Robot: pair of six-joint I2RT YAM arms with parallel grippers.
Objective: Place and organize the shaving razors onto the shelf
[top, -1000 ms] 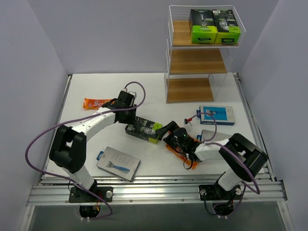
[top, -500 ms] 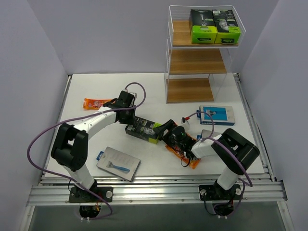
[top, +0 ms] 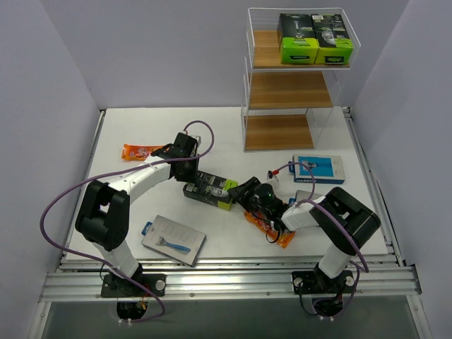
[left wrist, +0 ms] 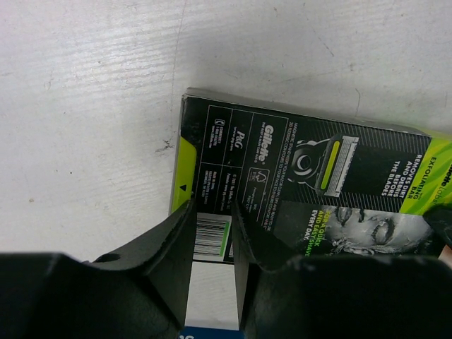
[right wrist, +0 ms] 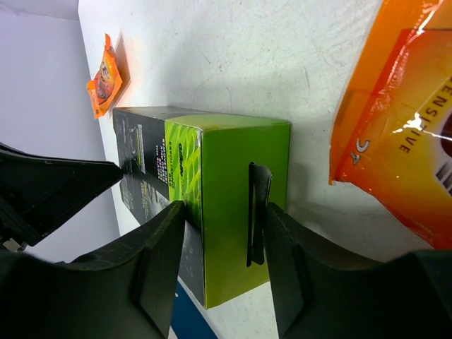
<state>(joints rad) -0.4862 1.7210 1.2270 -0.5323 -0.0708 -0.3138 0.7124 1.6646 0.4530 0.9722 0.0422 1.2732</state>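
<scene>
Pick-up step, it seems, both arms on one box point(top: 210, 189) lying flat mid-table. Left gripper point(left wrist: 212, 222) is clenched on its barcode end. Right gripper point(right wrist: 219, 205) straddles the green end; can't tell if it grips yet. Next, probably: firm hold, then lift toward the shelf point(top: 289, 92). Its top tier holds two boxes point(top: 314, 39); the lower boards look bare.

Robot lab test cell: white table point(top: 141, 127) boxed by plain walls point(top: 141, 49); robot arms point(top: 134, 180) bolted to an aluminium rail point(top: 226, 281).

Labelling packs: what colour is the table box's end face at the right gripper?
Lime green; box end shows best in right wrist view.
</scene>
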